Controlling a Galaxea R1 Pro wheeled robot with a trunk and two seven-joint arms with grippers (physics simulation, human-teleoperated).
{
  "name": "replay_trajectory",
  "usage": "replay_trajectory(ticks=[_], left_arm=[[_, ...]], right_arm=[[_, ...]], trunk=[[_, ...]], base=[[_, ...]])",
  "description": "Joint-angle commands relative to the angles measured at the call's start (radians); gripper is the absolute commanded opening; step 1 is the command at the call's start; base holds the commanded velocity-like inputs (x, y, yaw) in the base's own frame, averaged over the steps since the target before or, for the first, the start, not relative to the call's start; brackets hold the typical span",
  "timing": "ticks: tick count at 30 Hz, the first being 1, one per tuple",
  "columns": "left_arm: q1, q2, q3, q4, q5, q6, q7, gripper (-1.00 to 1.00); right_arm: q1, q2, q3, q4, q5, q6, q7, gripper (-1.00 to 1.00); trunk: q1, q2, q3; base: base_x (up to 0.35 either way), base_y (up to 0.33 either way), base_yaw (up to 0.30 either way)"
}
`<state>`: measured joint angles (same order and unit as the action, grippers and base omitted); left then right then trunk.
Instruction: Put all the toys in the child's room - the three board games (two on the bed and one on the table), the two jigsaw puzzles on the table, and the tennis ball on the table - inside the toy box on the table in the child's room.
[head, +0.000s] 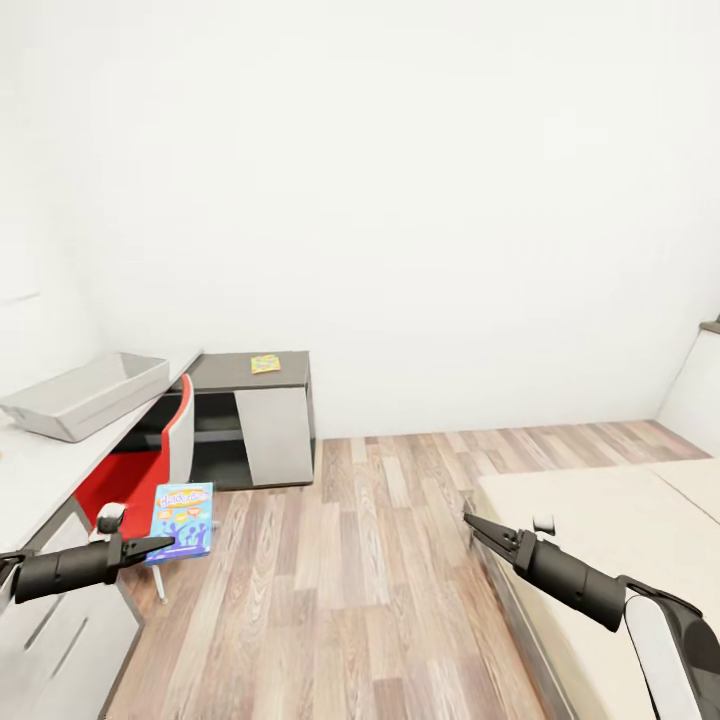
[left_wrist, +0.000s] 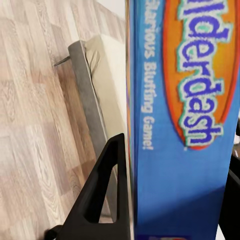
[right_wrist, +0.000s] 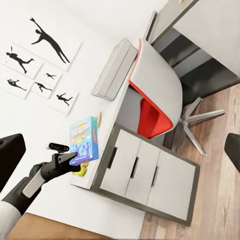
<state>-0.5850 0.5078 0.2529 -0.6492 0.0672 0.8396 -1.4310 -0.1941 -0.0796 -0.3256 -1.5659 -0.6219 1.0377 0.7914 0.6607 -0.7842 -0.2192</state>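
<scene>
I've got the light blue board game (head: 181, 522) clamped in my left end effector (head: 150, 546), held upright out over the wood floor (head: 370, 560), just off the near end of the table (head: 40, 470). In the left wrist view the box (left_wrist: 185, 125) fills the frame edge-on against one dark finger (left_wrist: 102, 195), lettering reading "Balderdash" or close to it, so that grip looks solid to me. My right end effector (head: 478, 526) is carrying nothing; its fingers are open above the floor beside the bed (head: 610, 530). From the right wrist view I can see my left arm with the game (right_wrist: 84, 141) next to the three-drawer unit (right_wrist: 145, 175) and the red and white chair (right_wrist: 155, 97) tucked under the table.

The toy box (head: 85, 395) sits farther along the table, toward the wall, well apart from the game I'm holding. What I can see of its inside looks bare grey, though the near wall hides part of the floor, so I can't swear nothing is in there. One jigsaw puzzle (head: 265, 363) lies on the dark-topped side unit (head: 250, 375) beyond the table's end, not in the box. There's something small and yellowish on the table near my left arm in the right wrist view, too partly hidden to name.

My read: early going. This game needs carrying over the rim and dropping in, and the rest are yet to be collected
</scene>
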Motion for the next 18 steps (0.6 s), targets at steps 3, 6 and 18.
replay_trajectory(ticks=[3,6,18], left_arm=[[-0.001,0.000,0.000,0.000,0.000,0.010,-0.003,-1.00],[-0.001,0.000,0.000,0.000,0.000,0.010,-0.003,-1.00],[-0.002,-0.096,-0.043,-0.012,-0.006,0.010,0.132,-1.00]], right_arm=[[-0.001,0.001,-0.001,0.000,0.005,0.004,0.006,1.00],[-0.001,0.000,-0.001,0.000,0.005,0.004,0.006,1.00],[-0.001,-0.002,-0.003,0.004,0.007,0.001,0.004,1.00]], trunk=[[-0.011,0.020,0.012],[-0.023,0.041,0.025],[-0.069,0.125,0.077]], base=[[0.000,0.000,0.214],[0.000,0.000,0.214],[0.000,0.000,0.214]])
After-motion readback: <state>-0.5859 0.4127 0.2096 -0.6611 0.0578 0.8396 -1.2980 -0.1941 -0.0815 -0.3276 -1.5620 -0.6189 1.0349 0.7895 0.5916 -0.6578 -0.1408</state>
